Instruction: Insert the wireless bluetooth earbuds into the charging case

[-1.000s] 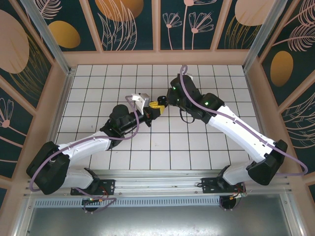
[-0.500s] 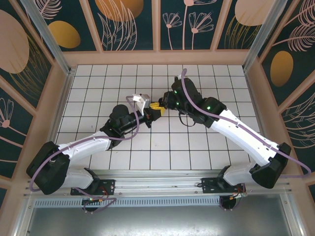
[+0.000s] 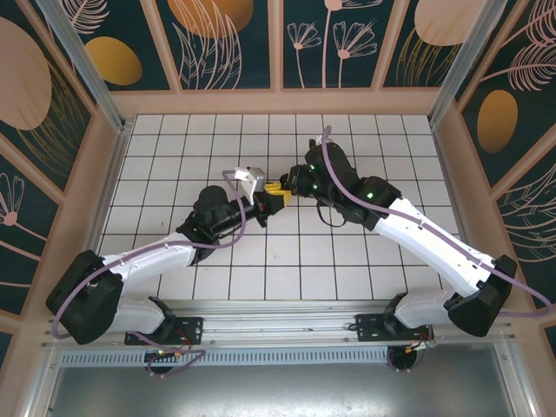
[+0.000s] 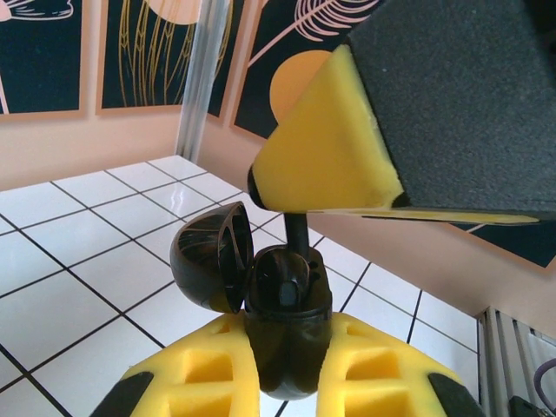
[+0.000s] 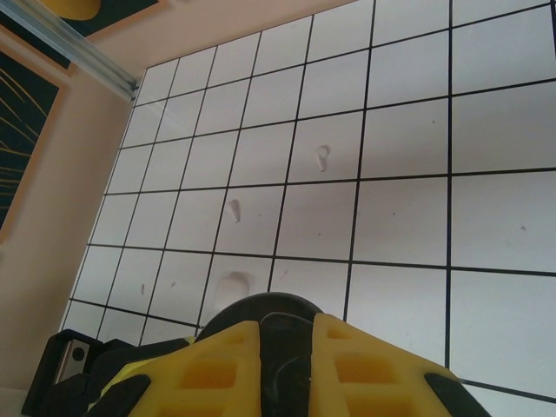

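Case first, from the left wrist: the glossy black rounded charging case [image 4: 287, 317] sits clamped between the yellow foam pads of the left gripper [image 4: 287, 365]. Its domed lid [image 4: 204, 261] is swung open to the case's left. Directly above the case hangs one small black earbud [image 4: 295, 228], pinched in the right gripper [image 4: 323, 165]. The stem is upright, pointing straight down, with its tip at the case's mouth; touching or not, I cannot tell. My read: the coming move is a plain release of that earbud.

Right wrist now: two yellow pads with a black rounded shape [image 5: 271, 317] between them, and whether that is earbud or case I cannot say.

Overhead: both grippers meet over the white tiled bench [image 3: 174, 139], the left reaching the case from its near-left, the right from its far-right.

Count: one case, one earbud, two grippers. Whether a second earbud lies in the case's dark well is unclear.
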